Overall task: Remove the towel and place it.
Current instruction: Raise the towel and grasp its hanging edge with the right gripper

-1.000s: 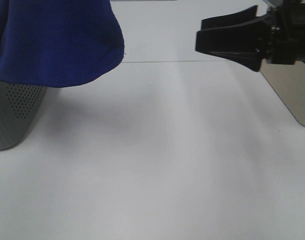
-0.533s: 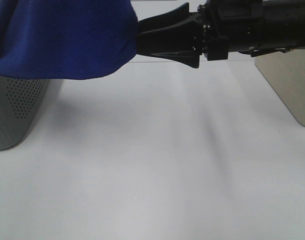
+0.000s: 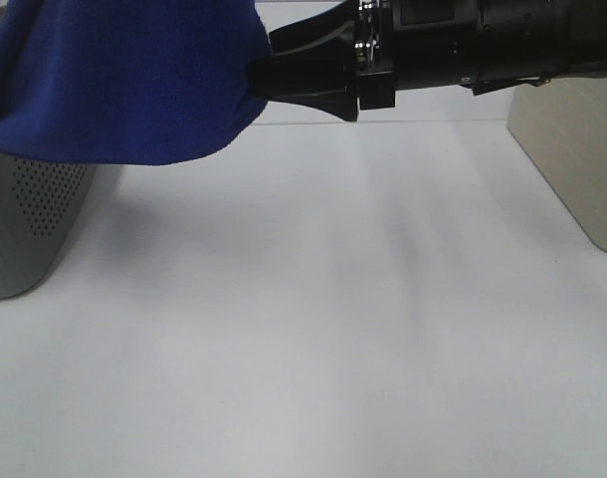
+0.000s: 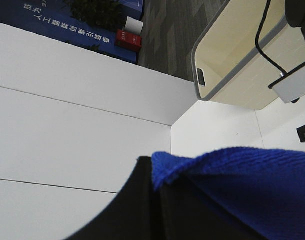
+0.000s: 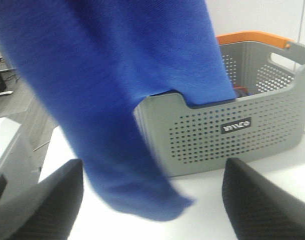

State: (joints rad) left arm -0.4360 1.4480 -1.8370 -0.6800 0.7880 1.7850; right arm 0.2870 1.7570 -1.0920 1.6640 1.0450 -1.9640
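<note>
We're looking along our left gripper [image 4: 155, 175] here, and it's pinching the edge of the blue towel [image 4: 242, 185] tight between its black jaws, with the cloth bunching up right at the grip. Behind that, white panels [image 4: 67, 125] are filling most of the view. A beige bin [image 4: 232, 55] with a black cable [image 4: 265, 30] running across it and a blue banner [image 4: 67, 22] are sitting further back.

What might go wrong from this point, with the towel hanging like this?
1. The towel hangs from the shut left gripper alone; a pinch near its edge may slip.
2. The open right gripper is at the towel's side; closing there may catch only a fold.
3. The towel hangs close to the grey basket and might snag its rim.
</note>
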